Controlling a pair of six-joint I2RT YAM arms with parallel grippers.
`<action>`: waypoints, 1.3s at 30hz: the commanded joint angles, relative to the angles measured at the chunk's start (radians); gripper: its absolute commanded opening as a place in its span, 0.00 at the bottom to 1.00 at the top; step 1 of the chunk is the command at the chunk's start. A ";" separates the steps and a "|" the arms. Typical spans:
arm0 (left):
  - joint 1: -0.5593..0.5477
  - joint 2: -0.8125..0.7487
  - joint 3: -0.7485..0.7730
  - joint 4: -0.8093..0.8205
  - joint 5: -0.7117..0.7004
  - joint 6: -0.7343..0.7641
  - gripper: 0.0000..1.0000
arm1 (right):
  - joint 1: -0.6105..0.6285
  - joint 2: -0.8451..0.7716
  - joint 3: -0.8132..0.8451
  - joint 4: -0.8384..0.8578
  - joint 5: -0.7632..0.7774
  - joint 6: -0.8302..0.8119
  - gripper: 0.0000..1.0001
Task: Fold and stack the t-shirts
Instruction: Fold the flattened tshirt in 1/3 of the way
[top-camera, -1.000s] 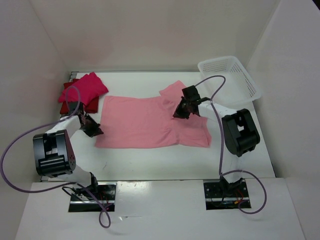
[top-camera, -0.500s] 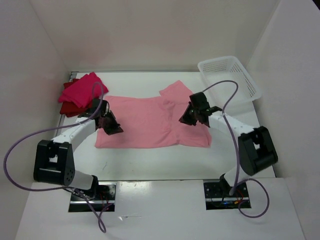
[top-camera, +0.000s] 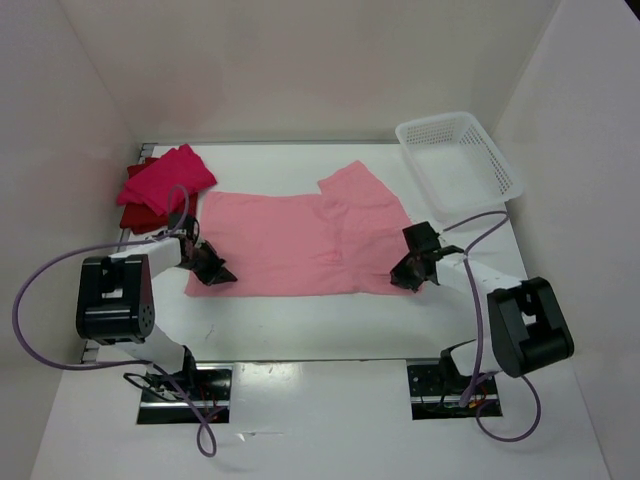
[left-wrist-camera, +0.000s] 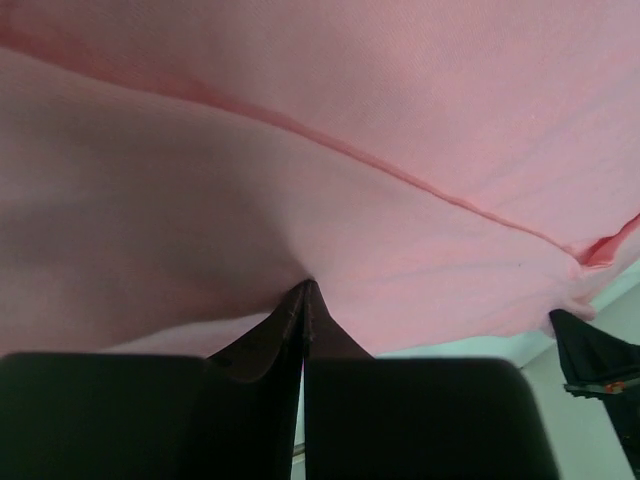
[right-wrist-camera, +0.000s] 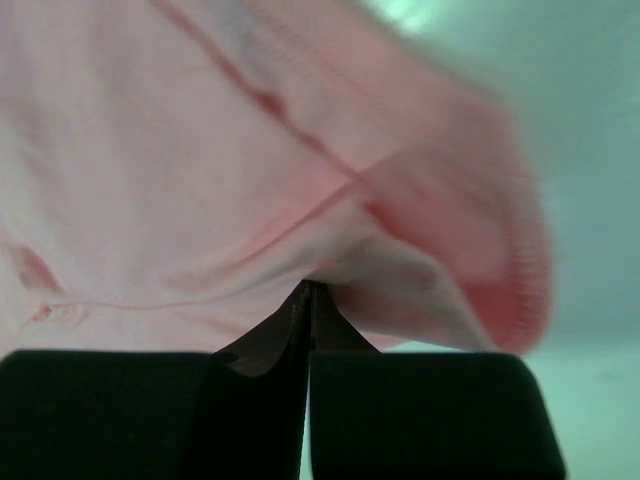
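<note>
A pale pink shirt (top-camera: 300, 245) lies spread flat in the middle of the white worktop (top-camera: 300, 320), its length running left to right. One sleeve points toward the far side, near the right end.

The left end effector (top-camera: 213, 268) sits low at the shirt's near-left corner. In the left wrist view its two dark fingers (left-wrist-camera: 270, 345) are pressed together, and the cloth puckers right at their tips, so it is closed on the hem there. The right end effector (top-camera: 403, 275) is at the near-right corner. The right wrist view is somewhat blurred, but it shows the fingers (right-wrist-camera: 265, 350) likewise closed, with a fold of the pink hem pinched at the tip and the edge of the cloth lifted a little off the surface.

At the far-left corner of the worktop, a folded magenta shirt (top-camera: 168, 175) rests on top of a dark red shirt (top-camera: 133, 216), right beside the left arm. A white lattice basket (top-camera: 500, 165) stands at the far-right corner, just beyond the shirt's sleeve end.
</note>
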 joint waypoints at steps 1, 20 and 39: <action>0.058 0.015 -0.032 -0.038 -0.032 0.070 0.03 | -0.041 -0.089 -0.042 -0.079 0.085 0.056 0.00; -0.018 -0.200 0.106 -0.115 -0.040 0.061 0.20 | -0.005 -0.183 0.070 -0.168 0.000 -0.102 0.01; -0.264 -0.181 0.134 -0.080 -0.065 0.026 0.20 | 0.069 0.186 0.230 -0.292 0.180 -0.201 0.00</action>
